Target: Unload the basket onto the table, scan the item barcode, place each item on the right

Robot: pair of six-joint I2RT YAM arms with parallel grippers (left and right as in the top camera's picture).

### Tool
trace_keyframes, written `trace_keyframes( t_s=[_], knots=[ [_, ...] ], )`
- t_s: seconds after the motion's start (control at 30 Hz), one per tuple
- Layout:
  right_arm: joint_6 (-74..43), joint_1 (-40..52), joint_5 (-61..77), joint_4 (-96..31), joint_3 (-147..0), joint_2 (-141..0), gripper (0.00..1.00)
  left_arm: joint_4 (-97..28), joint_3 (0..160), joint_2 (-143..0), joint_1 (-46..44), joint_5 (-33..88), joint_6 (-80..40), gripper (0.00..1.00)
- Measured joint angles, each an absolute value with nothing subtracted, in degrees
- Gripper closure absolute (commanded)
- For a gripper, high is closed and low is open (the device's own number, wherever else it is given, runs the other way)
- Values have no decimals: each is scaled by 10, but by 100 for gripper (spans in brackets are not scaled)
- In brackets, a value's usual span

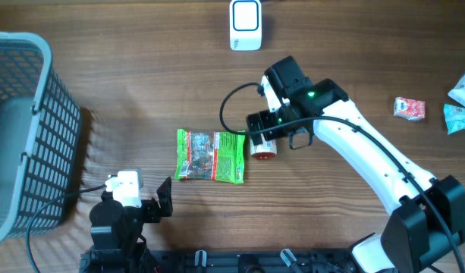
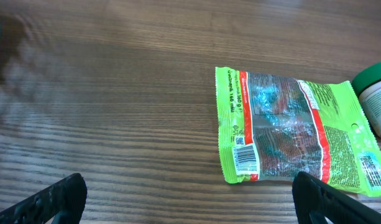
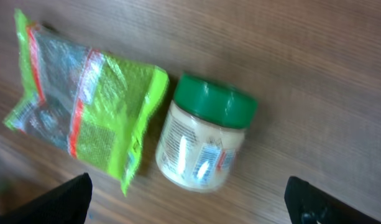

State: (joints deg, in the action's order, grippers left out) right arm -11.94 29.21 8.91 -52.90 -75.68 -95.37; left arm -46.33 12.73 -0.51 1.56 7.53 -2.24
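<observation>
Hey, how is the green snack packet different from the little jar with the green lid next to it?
The packet is a flat, partly see-through pouch; the jar is round and rigid, on its side. The packet spreads wider than the jar. The packet's barcode faces up; none shows clearly on the jar. Both are partly green, lying side by side.

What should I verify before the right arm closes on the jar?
1. Open right gripper: ok.
2. The jar beneath it: ok, lying on its side.
3. Gap from jar to snack bag: cannot tell, the bag's edge lies right beside it.
4. Print on the jar readable: cannot tell, blurred.
5. The scanner in view: ok, standing at the far side.
6. Open left gripper, away from the jar: ok.
</observation>
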Motion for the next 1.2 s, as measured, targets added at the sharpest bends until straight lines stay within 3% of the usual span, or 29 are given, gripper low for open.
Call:
trace_keyframes(
  t_s=[0.33,0.53,0.63,0.7,0.77,1.0,1.2],
  knots=[
    [-232,291,101,-489,-759,-1111,1,-463,127,-5,16,75,-22,0],
    [-251,276,134,-474,-771,-1143,25,-463,127,-5,16,75,-22,0],
    [-246,272,139,-496,-790,-1143,33,-463,127,-5,16,75,-22,0],
    [-233,270,139,-525,-814,-1144,46,-463,127,-5,16,75,-22,0],
    [-220,269,139,-550,-852,-1145,52,-463,127,-5,16,75,-22,0],
    [-204,269,132,-584,-941,-1146,52,-463,127,-5,16,75,-22,0],
    [-202,268,48,-464,-941,-1146,55,-463,127,-5,16,75,-22,0]
  ],
)
